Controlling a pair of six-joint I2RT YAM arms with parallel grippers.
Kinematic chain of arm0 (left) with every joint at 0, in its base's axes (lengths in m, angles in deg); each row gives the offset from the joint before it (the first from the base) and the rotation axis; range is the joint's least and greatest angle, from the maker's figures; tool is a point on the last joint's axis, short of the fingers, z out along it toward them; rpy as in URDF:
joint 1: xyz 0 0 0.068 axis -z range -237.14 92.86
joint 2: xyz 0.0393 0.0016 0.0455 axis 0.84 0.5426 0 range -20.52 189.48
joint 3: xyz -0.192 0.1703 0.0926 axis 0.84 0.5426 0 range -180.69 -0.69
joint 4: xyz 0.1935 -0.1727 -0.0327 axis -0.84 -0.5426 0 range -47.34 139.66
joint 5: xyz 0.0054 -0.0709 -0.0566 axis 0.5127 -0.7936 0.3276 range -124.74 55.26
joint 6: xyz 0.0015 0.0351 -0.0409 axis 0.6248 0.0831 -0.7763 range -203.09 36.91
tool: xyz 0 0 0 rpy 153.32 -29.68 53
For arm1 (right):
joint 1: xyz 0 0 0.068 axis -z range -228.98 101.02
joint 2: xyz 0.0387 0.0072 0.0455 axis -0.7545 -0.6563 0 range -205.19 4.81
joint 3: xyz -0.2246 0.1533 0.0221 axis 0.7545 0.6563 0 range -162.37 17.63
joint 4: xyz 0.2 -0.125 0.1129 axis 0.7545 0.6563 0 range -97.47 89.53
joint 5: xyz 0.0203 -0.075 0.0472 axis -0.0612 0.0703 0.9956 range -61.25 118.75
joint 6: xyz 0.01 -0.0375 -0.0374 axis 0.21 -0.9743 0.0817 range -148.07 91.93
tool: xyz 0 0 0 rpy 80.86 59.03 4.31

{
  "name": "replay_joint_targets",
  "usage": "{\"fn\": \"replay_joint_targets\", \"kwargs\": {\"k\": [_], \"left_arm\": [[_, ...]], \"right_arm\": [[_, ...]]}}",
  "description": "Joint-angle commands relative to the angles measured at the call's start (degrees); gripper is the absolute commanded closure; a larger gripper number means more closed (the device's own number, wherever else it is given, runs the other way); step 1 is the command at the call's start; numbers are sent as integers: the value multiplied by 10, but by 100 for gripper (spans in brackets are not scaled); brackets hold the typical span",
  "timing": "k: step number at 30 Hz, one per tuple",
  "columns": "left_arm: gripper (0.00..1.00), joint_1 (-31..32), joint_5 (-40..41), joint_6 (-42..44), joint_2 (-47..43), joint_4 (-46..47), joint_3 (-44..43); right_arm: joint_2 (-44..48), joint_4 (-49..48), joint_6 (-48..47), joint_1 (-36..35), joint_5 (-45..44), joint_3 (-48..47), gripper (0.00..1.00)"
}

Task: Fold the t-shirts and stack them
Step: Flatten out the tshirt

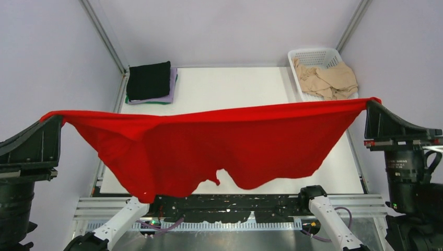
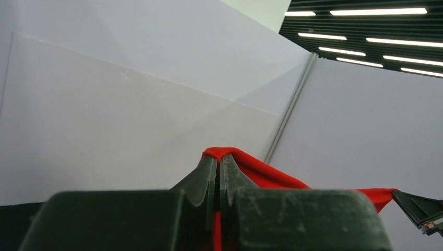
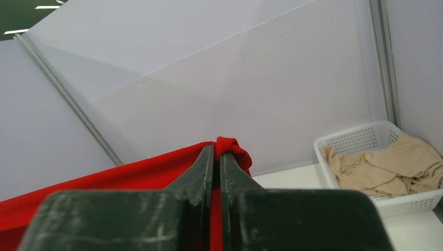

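The red t-shirt hangs stretched in the air between my two grippers, high above the table, its lower edge drooping in the middle. My left gripper is shut on its left corner; the pinched cloth shows in the left wrist view above the gripper. My right gripper is shut on its right corner, seen in the right wrist view at the gripper. Beige t-shirts lie crumpled in the basket. A folded stack, black on lavender on green, sits at the back left.
The white lattice basket stands at the back right corner of the white table; it also shows in the right wrist view. Grey enclosure walls close in on three sides.
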Motion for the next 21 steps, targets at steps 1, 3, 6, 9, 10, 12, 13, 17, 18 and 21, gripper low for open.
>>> {"fn": "replay_joint_targets", "kwargs": {"k": [1, 3, 6, 9, 10, 12, 13, 17, 18, 21], "left_arm": [[100, -1, -20, 26, 6, 3, -24], [100, -1, -22, 28, -2, 7, -20], [100, -1, -13, 28, -13, 19, 8], [100, -1, 16, 31, -21, 39, 67], [100, -1, 33, 32, -23, 49, 94], [100, -1, 73, 38, -23, 71, 148], [100, 0, 93, 41, -22, 84, 179], [100, -2, 176, 48, 8, 137, 292], [100, -1, 192, 50, 24, 147, 314], [100, -2, 251, 50, 105, 179, 368]], "right_arm": [[27, 23, -12, 2, -11, -13, 95], [35, 30, -13, 3, -19, -16, 95], [38, 34, -12, 3, -27, -7, 95], [38, 26, -9, 3, -30, 31, 95], [37, 20, -8, 3, -32, 42, 95], [33, 13, -6, 3, -47, 78, 95], [29, 10, -7, 3, -51, 106, 95], [27, -35, -2, 3, -75, 234, 95], [25, -63, -1, 3, -80, 256, 95], [-7, -131, 0, 3, -102, 359, 95]]}}
